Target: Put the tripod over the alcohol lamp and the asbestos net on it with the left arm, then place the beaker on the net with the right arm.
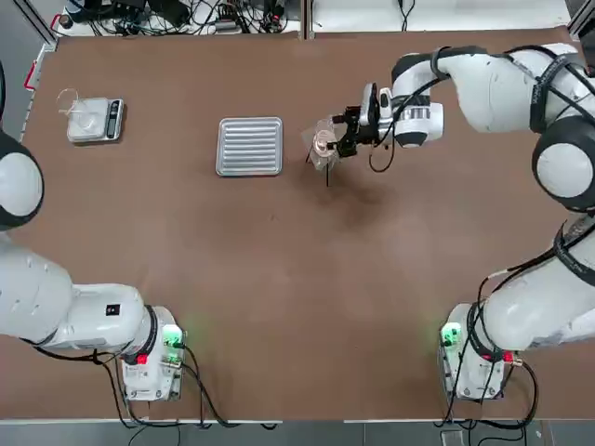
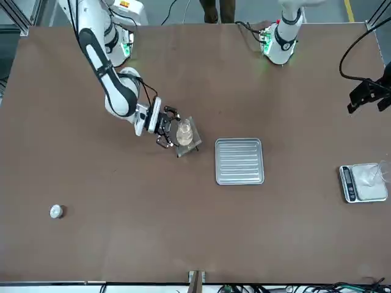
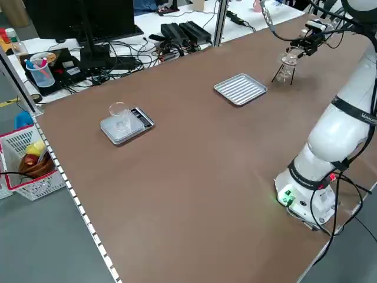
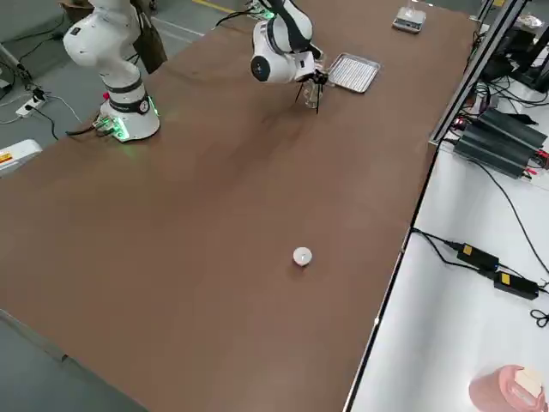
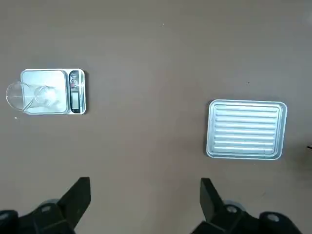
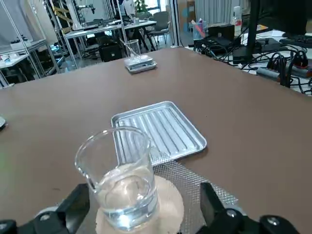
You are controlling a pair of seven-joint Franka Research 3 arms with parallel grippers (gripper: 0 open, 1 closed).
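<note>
The beaker (image 6: 122, 178), clear glass with some liquid in it, stands upright on the tan disc of the asbestos net (image 6: 197, 187). The net lies on the black tripod (image 1: 327, 175), just right of the table's middle at the far side. My right gripper (image 6: 145, 194) is open, with one finger on each side of the beaker and apart from the glass. The same gripper (image 1: 342, 137) reaches in from the right. The alcohol lamp is hidden under the net. My left gripper (image 5: 145, 190) is open and empty, raised high at the table's left side.
A ribbed silver tray (image 1: 250, 146) lies just left of the tripod. A scale with a glass beaker (image 1: 95, 120) sits at the far left. A small white round object (image 2: 56, 211) lies far out on the right side. Cables run along the far edge.
</note>
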